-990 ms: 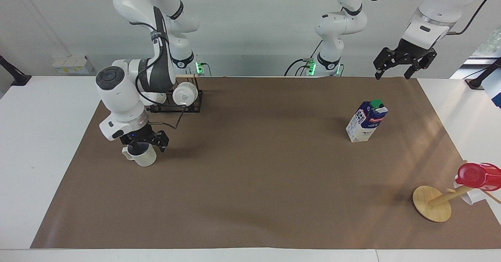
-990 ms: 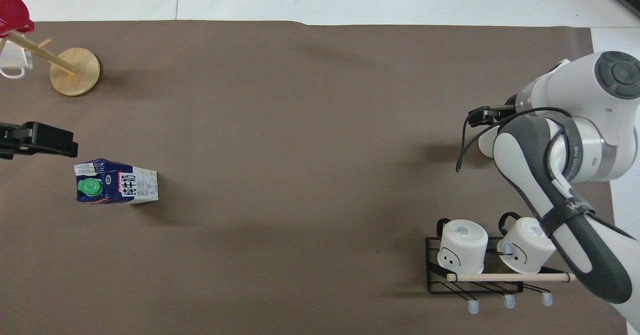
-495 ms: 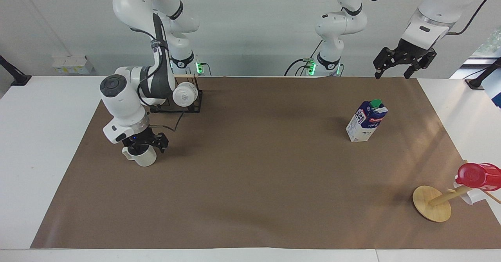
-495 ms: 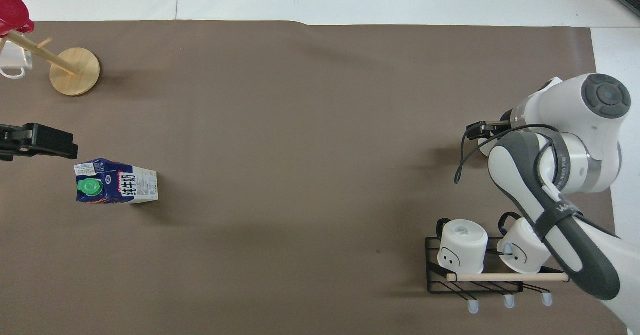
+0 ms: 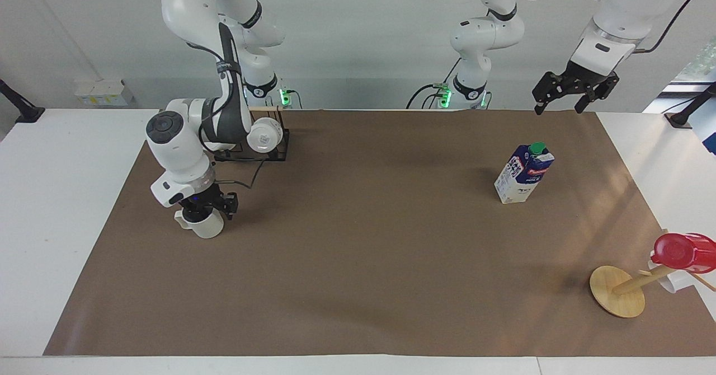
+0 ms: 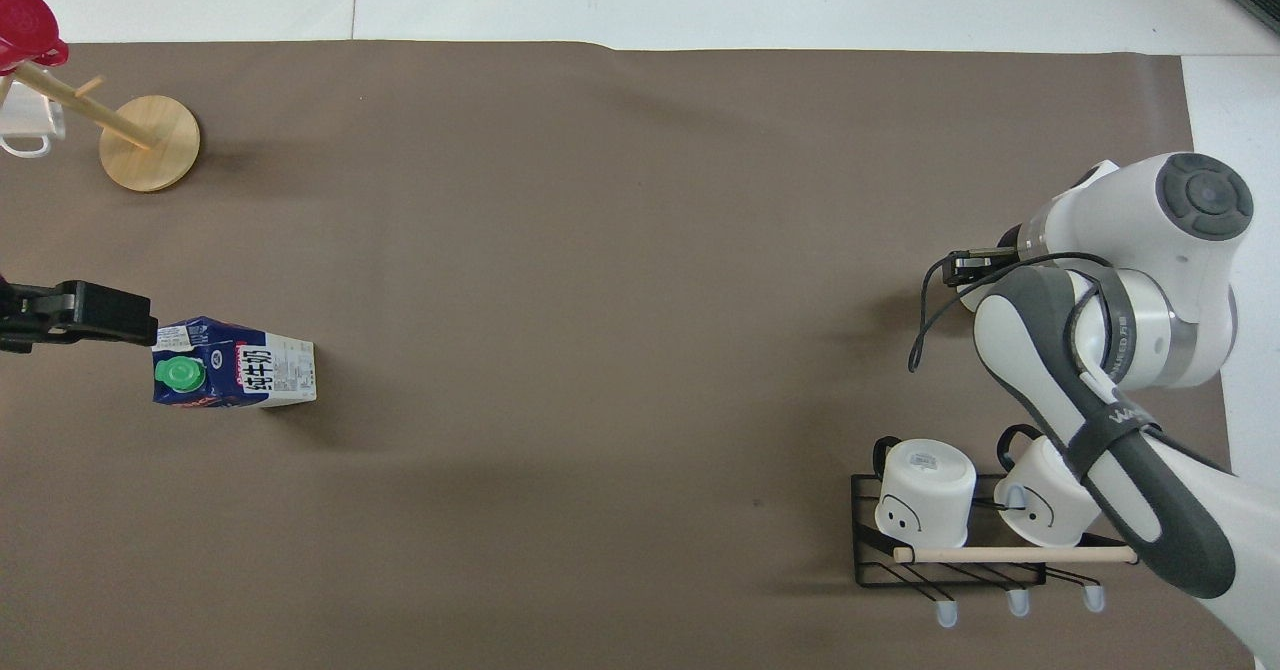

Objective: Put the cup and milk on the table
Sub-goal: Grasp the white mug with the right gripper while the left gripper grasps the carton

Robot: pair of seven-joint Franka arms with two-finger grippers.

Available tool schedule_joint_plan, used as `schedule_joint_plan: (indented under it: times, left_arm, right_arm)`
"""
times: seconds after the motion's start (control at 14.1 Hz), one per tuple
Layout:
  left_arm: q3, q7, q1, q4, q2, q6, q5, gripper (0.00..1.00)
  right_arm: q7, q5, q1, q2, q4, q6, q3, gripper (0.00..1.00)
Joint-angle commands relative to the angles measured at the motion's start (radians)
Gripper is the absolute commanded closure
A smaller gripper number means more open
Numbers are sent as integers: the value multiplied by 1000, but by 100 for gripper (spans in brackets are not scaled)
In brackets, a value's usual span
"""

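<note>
The off-white cup [image 5: 204, 226] stands upright on the brown paper of the table [image 5: 363, 263], toward the right arm's end. My right gripper [image 5: 208, 208] is low over the cup's rim and looks open around it. In the overhead view the right arm hides most of the cup [image 6: 964, 296]. The milk carton [image 5: 523, 174] stands upright on the paper toward the left arm's end; it also shows in the overhead view [image 6: 232, 375]. My left gripper [image 5: 559, 105] is open and empty, raised well above the table beside the carton; it also shows in the overhead view [image 6: 95, 312].
A black wire rack [image 5: 268, 150] with two glossy white mugs [image 6: 925, 495] stands nearer to the robots than the cup. A wooden mug tree [image 5: 618, 292] with a red cup [image 5: 683, 252] and a white mug [image 6: 22, 128] stands at the left arm's end.
The right arm's wrist and elbow have drawn back toward the robots over the cup, which has stayed put. The left gripper has hardly moved.
</note>
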Motion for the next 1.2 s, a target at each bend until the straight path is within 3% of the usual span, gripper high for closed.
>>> schedule_joint_plan:
  times: [0.0, 0.49, 0.78, 1.13]
  left_arm:
    - [-9, 16, 30, -108, -52, 67, -8, 0]
    - [-8, 18, 30, -255, -78, 213, -8, 0]
    - [-8, 44, 39, -311, -78, 273, -8, 0]
    - [-8, 82, 68, -379, -84, 338, -8, 0]
  right_arm:
    - [-29, 7, -14, -4, -13, 18, 7, 100]
    - [14, 7, -7, -3, 13, 15, 9, 100]
    - [20, -4, 31, -6, 128, -72, 10, 100]
    - [189, -15, 196, 20, 280, -211, 10, 100]
